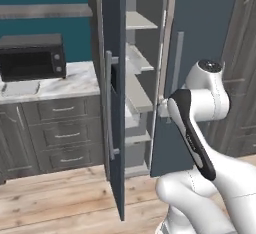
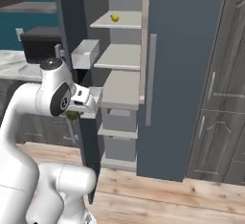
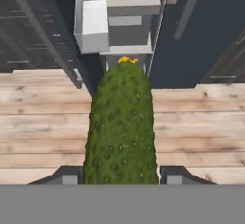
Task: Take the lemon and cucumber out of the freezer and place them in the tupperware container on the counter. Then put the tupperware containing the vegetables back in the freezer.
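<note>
The white arm (image 2: 28, 117) bends at the elbow, wrist level, fingers (image 3: 67, 176) clamped on the cucumber (image 3: 122, 122).

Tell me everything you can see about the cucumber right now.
The cucumber is a stubby dark green vegetable with bumpy, pimpled skin and a small yellow tip at its far end. In the hand view it stands between the gripper jaws, which are shut on its sides, its length running away from the camera. It hangs clear above the wooden floor, in front of the open freezer. In the right base view just a small green bit shows under the hand.
</note>
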Available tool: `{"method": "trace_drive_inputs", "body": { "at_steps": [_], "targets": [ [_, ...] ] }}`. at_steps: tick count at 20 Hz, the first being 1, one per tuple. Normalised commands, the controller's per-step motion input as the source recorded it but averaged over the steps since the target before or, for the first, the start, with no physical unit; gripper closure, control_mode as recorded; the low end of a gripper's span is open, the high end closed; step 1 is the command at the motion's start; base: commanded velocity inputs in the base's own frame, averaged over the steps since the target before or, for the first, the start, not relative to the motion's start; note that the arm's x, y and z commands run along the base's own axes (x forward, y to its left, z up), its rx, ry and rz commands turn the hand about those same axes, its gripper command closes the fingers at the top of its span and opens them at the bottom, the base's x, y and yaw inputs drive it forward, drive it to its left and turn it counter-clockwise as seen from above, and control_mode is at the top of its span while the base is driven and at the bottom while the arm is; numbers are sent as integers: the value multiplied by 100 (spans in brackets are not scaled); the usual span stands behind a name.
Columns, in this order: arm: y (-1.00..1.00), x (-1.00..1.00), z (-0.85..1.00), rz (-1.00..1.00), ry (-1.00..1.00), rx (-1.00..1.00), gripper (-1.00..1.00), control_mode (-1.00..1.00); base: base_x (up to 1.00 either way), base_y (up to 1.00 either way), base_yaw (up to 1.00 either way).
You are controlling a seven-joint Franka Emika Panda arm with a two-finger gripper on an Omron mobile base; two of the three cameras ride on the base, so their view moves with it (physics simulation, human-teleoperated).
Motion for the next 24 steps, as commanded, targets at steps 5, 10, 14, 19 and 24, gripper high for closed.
{"method": "trace_drive_inputs", "body": {
  "at_steps": [5, 10, 14, 19, 24],
  "targets": [
    [0, 0, 0, 0, 0, 0, 100, 100, -32, 100, -7],
    [0, 0, 0, 0, 0, 0, 100, 100, 0, 100, -9],
    [0, 0, 0, 0, 0, 0, 100, 100, 34, 100, -9],
    [0, 0, 0, 0, 0, 0, 100, 100, 65, 100, -10],
    [0, 0, 0, 0, 0, 0, 100, 100, 88, 91, -7]
  ]
}}
